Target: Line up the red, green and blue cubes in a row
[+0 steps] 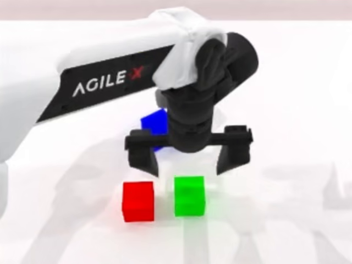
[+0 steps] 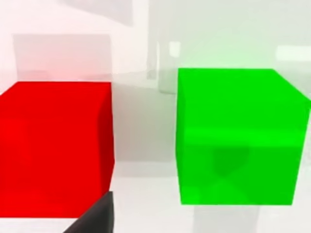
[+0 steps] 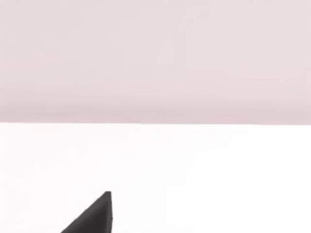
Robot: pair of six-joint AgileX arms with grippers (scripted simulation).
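The left gripper (image 1: 188,166) is hovering, fingers apart and empty, over the red cube (image 1: 138,201) and green cube (image 1: 190,195); the blue cube (image 1: 155,122) is lying behind. The cubes look light, rigid and smooth-sided, probably best pinched across opposite flat faces.

The red cube (image 1: 138,201) and the green cube (image 1: 190,195) sit flat on the white counter (image 1: 286,220), side by side with a narrow gap between them, the red one nearer the counter's left edge. The blue cube (image 1: 155,122) lies behind them, toward the far edge, partly hidden.
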